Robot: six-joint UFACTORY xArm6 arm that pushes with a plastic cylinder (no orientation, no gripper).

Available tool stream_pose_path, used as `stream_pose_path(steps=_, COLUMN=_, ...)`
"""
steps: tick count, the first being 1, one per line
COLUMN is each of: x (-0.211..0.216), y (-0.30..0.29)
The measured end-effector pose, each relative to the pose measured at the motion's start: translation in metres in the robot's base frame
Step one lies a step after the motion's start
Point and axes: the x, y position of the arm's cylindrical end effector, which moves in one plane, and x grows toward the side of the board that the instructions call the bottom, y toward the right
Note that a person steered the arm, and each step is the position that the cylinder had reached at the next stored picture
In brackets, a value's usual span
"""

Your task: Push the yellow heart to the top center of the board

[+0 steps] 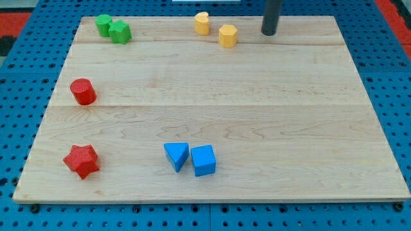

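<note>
At the far edge of the board (212,96), right of centre, my tip (268,33) rests on the wood; this tool is a plain dark rod with no jaws, so it neither opens nor closes and grips nothing. Left of the tip, clearly apart from it, sits the yellow hexagon block (227,36). Just left of that block, close but with a narrow gap, stands the yellow heart (202,23), near the far edge and roughly at the board's middle from left to right. At the far left corner, two green blocks sit touching each other: a rounded green block (103,25) and a green star-like block (120,32). Along the left side, the red cylinder (83,92) stands at mid-depth, and the red star (81,160) lies near the near-left corner. Near the near edge, left of centre, the blue triangle (176,156) and the blue cube (203,160) sit side by side, almost touching. Under the board lies the blue perforated desk (385,58).
</note>
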Motion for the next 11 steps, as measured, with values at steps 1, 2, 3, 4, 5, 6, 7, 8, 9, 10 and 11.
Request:
stream_pose_path(steps=1, x=-0.050, y=-0.009)
stream_pose_path(steps=2, x=-0.050, y=-0.110)
stream_pose_path(steps=3, x=-0.050, y=-0.162)
stream_pose_path(steps=4, x=0.007, y=-0.144)
stream_pose_path(steps=5, x=0.073, y=-0.210)
stream_pose_path(steps=6, x=0.012, y=-0.234)
stream_pose_path(steps=7, x=-0.036, y=-0.222)
stream_pose_path(steps=8, x=-0.052, y=-0.246)
stream_pose_path(steps=9, x=-0.052, y=-0.245)
stream_pose_path(steps=10, x=-0.049, y=-0.187)
stream_pose_path(steps=11, x=-0.034, y=-0.142)
